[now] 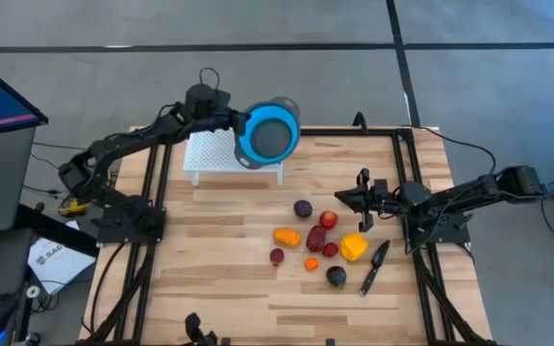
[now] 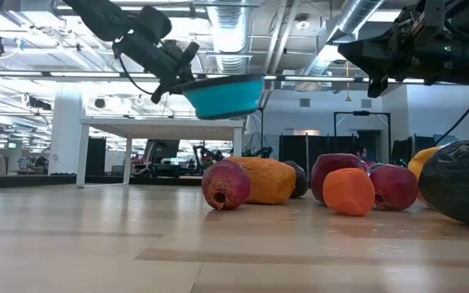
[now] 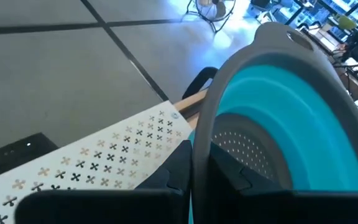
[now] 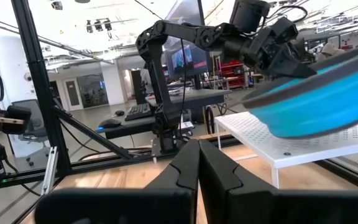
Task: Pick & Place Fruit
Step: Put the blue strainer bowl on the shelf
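The fruit lie in a loose cluster on the table: a purple piece, red ones, an orange one, the larger yellow one and a dark one. In the low view they rest on the wood. My left gripper is shut on the blue bowl, which is held up over a white rack. My right gripper is shut and hovers just beyond the cluster's far right side, touching nothing. My left gripper pinches the bowl's rim on the side toward the table's left, one finger inside the bowl and one outside. The fingers come roughly level from the table's left. The bowl is lifted clear, mouth up and slightly tilted, above the rack.
A black-handled knife lies on the table right of the fruit. The white perforated rack stands at the table's far edge. Black frame posts run along the table's sides. Bare wood stretches left of and nearer than the fruit.
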`<state>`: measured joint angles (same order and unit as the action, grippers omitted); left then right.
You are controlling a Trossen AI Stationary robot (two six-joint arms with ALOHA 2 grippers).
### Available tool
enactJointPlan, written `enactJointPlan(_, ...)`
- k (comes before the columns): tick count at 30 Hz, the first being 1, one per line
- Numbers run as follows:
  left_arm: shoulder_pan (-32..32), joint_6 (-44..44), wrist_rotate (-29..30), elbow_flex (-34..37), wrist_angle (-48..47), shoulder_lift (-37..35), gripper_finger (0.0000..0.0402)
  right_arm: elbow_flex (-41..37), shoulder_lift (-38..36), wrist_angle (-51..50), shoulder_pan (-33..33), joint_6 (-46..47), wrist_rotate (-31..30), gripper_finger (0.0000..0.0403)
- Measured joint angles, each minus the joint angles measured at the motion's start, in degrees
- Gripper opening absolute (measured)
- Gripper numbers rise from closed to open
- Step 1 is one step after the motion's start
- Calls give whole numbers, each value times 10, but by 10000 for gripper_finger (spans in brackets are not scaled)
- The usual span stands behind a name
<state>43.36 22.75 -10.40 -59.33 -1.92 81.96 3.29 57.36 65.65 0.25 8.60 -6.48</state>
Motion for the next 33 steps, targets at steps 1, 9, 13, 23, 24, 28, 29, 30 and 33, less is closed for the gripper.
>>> enactJointPlan(1, 2, -5, 1, 0, 0, -3, 24, 0, 0, 0, 0, 0, 0, 0)
enactJointPlan(9, 11, -31, 47, 0, -2, -16, 25, 0, 0, 0, 0, -2, 0, 0)
enactJointPlan(13, 16, -30, 56, 0, -5, 0, 24, 0, 0, 0, 0, -1, 0, 0)
enactJointPlan(23, 17, -33, 62, 1, -1, 4, 35, 0, 0, 0, 0, 0, 0, 0)
enactJointPlan(24, 17, -33, 62, 1, -1, 4, 38, 0, 0, 0, 0, 0, 0, 0)
enactJointPlan(28, 17, -33, 64, 1, -1, 4, 47, 0, 0, 0, 0, 0, 0, 0)
enactJointPlan(29, 17, -33, 64, 1, -1, 4, 49, 0, 0, 0, 0, 0, 0, 0)
enactJointPlan(30, 17, -33, 64, 1, -1, 4, 50, 0, 0, 0, 0, 0, 0, 0)
enactJointPlan(33, 17, -31, 64, 1, -2, 4, 54, 0, 0, 0, 0, 0, 0, 0)
